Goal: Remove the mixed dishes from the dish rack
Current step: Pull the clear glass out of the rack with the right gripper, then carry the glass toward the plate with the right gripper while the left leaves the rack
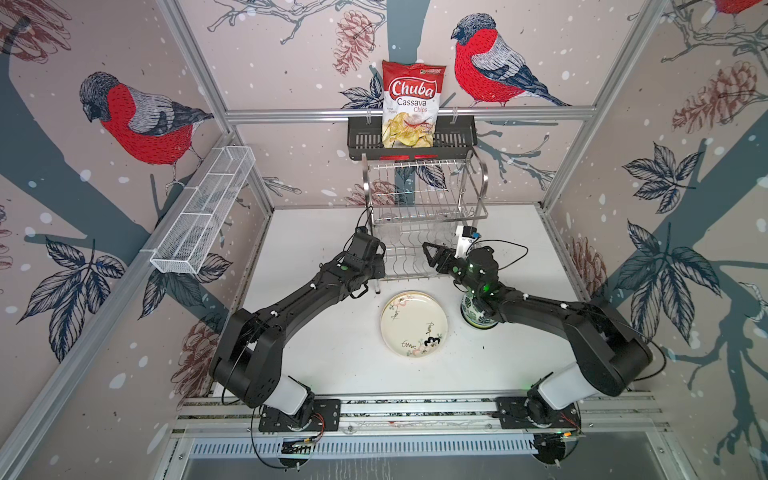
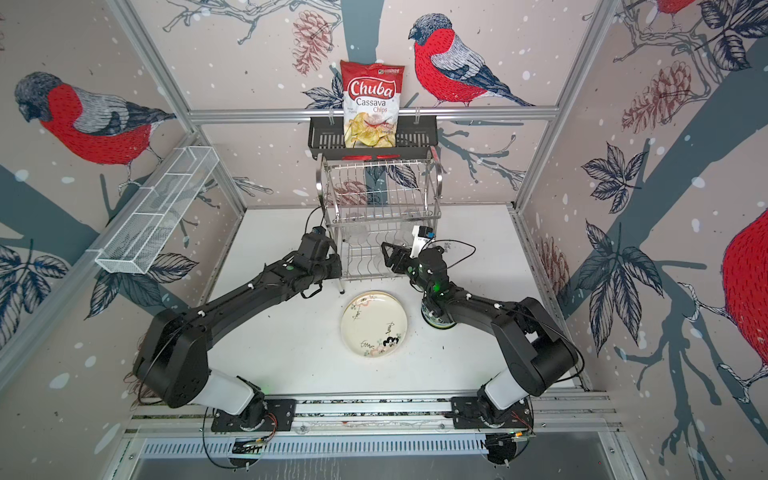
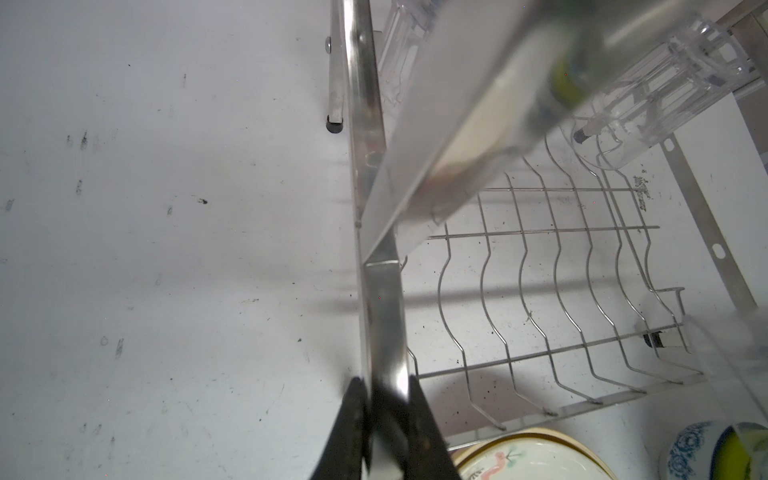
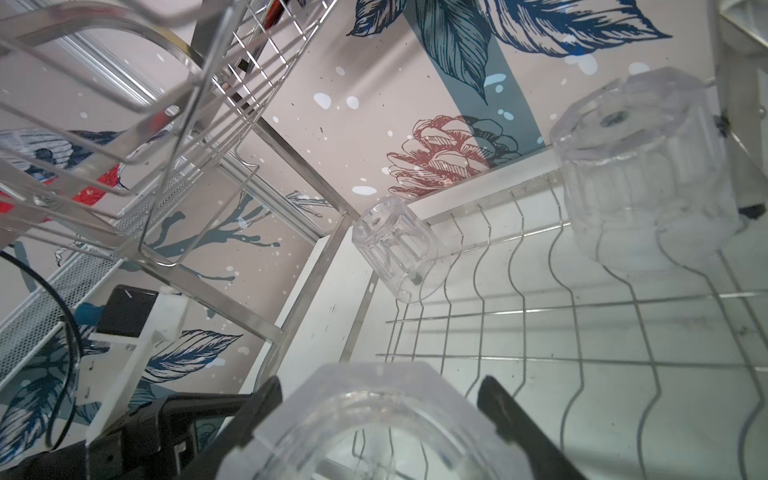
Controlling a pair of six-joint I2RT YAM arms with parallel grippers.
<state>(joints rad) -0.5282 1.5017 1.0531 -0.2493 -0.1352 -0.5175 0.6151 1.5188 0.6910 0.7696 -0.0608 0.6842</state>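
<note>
The plates (image 1: 414, 324) and the bowls (image 1: 471, 318) are out and sit on the worktop (image 1: 332, 353), in the lower middle of both top views. The rack (image 1: 424, 199) stands behind them, in the middle of the frame. Only glasses are in it, so I think the job is nearly done.

The step now is taking out a glass. The right claw (image 4: 378, 390) is out in front of the rack's bottom shelf. Its fingers (image 4: 266, 399) stand far apart, one on each side of a glass (image 4: 374, 432), and they seem to press on it. It looks like the claw holds the glass. A second glass (image 4: 395, 249) and a third glass (image 4: 648, 174) sit on the wires further in.

The left claw (image 3: 386, 390) is shut tight on the rack's shiny side bar (image 3: 363, 104) and keeps the rack steady.

Next, I think, the right claw should carry the glass down. Then it should set it on a bare spot of the worktop. Glass is slippery, so go slowly.
</note>
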